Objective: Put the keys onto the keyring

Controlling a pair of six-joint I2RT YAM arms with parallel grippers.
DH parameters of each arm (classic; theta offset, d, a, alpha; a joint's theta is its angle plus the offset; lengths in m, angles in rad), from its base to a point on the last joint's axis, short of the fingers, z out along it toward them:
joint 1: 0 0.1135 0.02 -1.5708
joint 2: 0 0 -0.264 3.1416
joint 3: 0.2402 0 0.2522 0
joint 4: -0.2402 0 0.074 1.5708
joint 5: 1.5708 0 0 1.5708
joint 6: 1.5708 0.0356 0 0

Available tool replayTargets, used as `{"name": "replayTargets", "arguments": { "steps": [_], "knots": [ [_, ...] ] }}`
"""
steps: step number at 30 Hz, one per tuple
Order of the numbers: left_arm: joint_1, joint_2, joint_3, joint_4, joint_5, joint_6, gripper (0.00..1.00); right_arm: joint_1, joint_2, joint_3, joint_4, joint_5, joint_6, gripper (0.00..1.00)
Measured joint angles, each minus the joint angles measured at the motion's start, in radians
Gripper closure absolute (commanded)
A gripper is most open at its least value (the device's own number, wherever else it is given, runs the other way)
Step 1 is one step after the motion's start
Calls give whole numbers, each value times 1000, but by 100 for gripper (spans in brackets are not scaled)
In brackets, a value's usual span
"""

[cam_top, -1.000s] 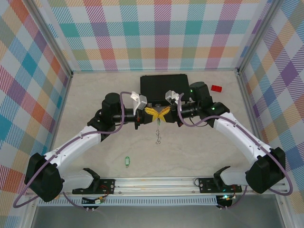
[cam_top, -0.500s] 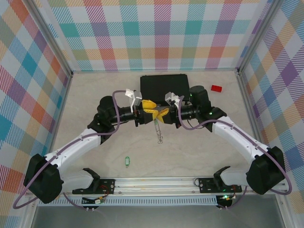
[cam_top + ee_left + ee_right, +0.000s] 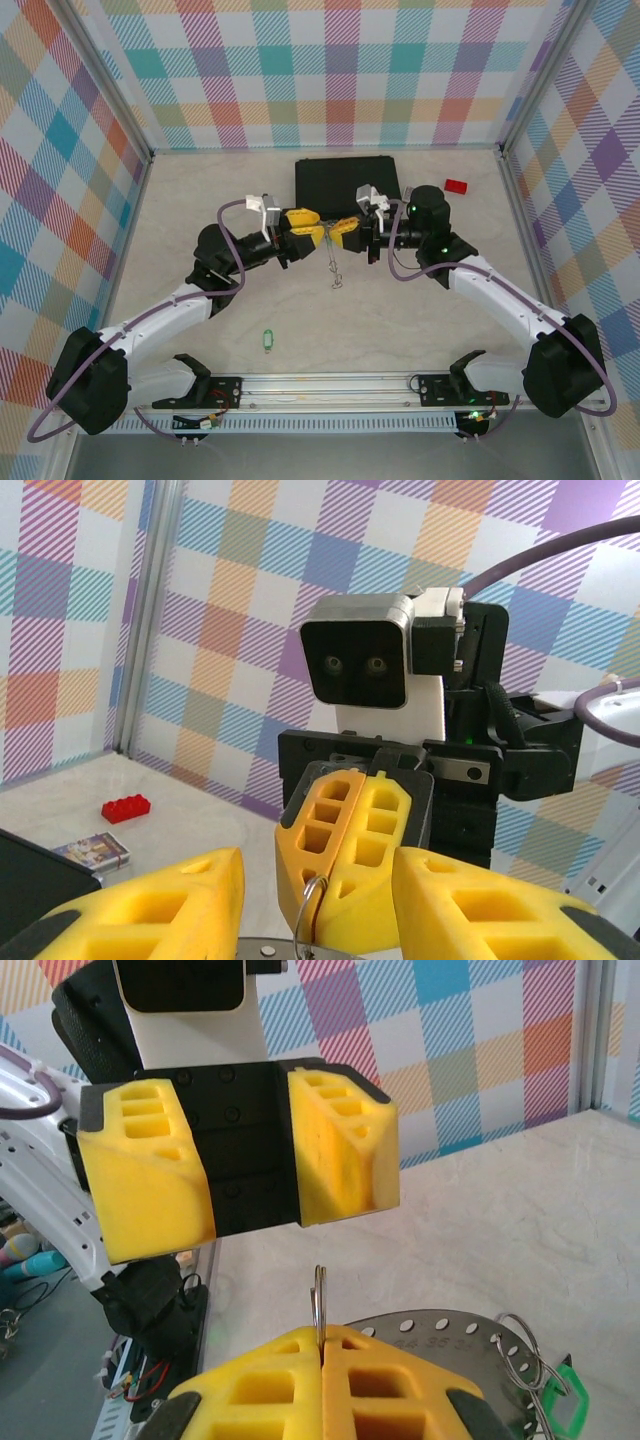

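My right gripper (image 3: 340, 229) is shut on the keyring (image 3: 318, 1305), pinching its thin metal loop edge-on between the yellow pads above the table. The rest of the keyring (image 3: 334, 268) hangs below the fingers. A flat grey perforated metal piece (image 3: 440, 1332) and a green key (image 3: 562, 1398) dangle from it. My left gripper (image 3: 308, 226) faces the right one, open, its fingers (image 3: 150, 905) apart and a little back from the ring. Another green key (image 3: 266, 340) lies on the table near the front.
The black case (image 3: 345, 178) lies just behind both grippers. A small red block (image 3: 456, 186) sits to its right near the back wall. A small card box (image 3: 92, 852) lies beside the case. Checked walls enclose the table on three sides.
My left gripper has opened and drawn back to the left, away from the right gripper. The right gripper stays shut on the keyring, and both wrists have shifted slightly toward the case.
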Motion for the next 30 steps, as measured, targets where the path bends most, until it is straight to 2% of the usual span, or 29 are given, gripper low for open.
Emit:
{"name": "replayTargets", "arguments": {
  "steps": [14, 19, 27, 29, 30],
  "knots": [
    [0, 49, 0, 8, 33, 0, 60, -1, 0, 0, 71, -17, 71, 100],
    [0, 49, 0, 10, 33, 0, 63, -1, 0, 0, 79, -35, 90, 100],
    [0, 49, 1, 10, 40, 3, 63, -2, 0, 0, 86, -80, 112, 100],
    [0, 49, 2, 12, 53, -3, 66, -3, 0, 0, 86, -91, 116, 100],
    [0, 51, 2, 16, 60, -8, 70, -3, 0, 0, 86, -96, 117, 100]
  ]
}}
